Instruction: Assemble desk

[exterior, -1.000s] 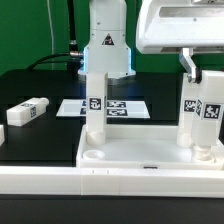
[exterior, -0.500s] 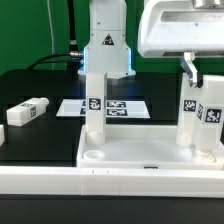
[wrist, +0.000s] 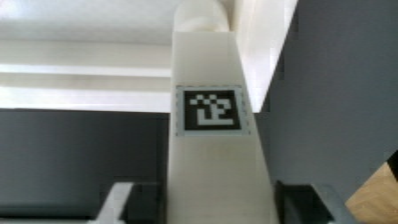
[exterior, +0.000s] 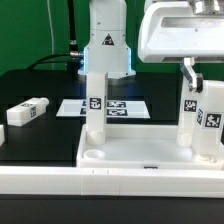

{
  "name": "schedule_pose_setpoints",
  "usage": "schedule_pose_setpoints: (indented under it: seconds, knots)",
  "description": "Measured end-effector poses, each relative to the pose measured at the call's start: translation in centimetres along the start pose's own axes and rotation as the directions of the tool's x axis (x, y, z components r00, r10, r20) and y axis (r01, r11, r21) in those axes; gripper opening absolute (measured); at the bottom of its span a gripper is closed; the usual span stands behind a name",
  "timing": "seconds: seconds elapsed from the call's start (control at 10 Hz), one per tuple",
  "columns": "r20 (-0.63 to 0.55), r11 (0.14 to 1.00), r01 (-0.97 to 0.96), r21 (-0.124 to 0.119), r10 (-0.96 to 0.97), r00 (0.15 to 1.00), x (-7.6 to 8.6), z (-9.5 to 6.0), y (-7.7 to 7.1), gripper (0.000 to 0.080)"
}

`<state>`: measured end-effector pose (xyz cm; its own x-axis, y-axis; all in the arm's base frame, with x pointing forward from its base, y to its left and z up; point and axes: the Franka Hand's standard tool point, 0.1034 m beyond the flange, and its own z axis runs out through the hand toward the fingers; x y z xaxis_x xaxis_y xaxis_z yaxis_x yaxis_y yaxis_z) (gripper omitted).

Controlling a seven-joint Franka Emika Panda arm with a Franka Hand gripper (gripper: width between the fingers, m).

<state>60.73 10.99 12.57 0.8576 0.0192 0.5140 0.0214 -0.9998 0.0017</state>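
Observation:
The white desk tabletop (exterior: 140, 152) lies tray-like near the front. Two white legs stand upright on it, one at its back corner on the exterior view's left (exterior: 93, 108), one near the right (exterior: 187, 122). My gripper (exterior: 202, 82) hangs over the tabletop's right end, shut on another upright tagged leg (exterior: 211, 122), whose lower end is at the tabletop's right corner. In the wrist view this leg (wrist: 214, 150) fills the gap between my dark fingers (wrist: 150, 205), tag facing the camera. A further leg (exterior: 27, 111) lies loose on the black table at the left.
The marker board (exterior: 118, 106) lies flat behind the tabletop. The arm's white base (exterior: 105, 45) rises at the back. A long white rail (exterior: 35, 182) runs along the table's front edge.
My gripper and the held leg have shifted slightly downward. Everything else stays put.

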Motion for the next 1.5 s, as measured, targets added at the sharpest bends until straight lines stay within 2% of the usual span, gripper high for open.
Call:
schedule_pose_setpoints:
  seconds: [0.3, 0.4, 0.5, 0.6, 0.7, 0.9, 1.3, 1.5]
  knots:
    - [-0.01, 1.0, 0.0, -0.003, 0.0, 1.0, 0.1, 0.1, 0.3, 0.0291]
    - [-0.009, 1.0, 0.0, -0.004, 0.0, 1.0, 0.1, 0.1, 0.3, 0.0355]
    - [-0.009, 1.0, 0.0, -0.004, 0.0, 1.0, 0.1, 0.1, 0.3, 0.0541]
    - [-0.009, 1.0, 0.0, -0.004, 0.0, 1.0, 0.1, 0.1, 0.3, 0.0541]
    - [-0.009, 1.0, 0.0, -0.004, 0.0, 1.0, 0.1, 0.1, 0.3, 0.0615]
    - [-0.012, 1.0, 0.011, -0.006, -0.011, 1.0, 0.5, -0.2, 0.8, 0.0644]
    - [-0.005, 1.0, 0.004, 0.005, -0.004, 1.0, 2.0, -1.9, 1.4, 0.0649]
    - [0.023, 1.0, 0.004, 0.007, -0.004, 1.0, 1.6, -1.7, 1.3, 0.0649]
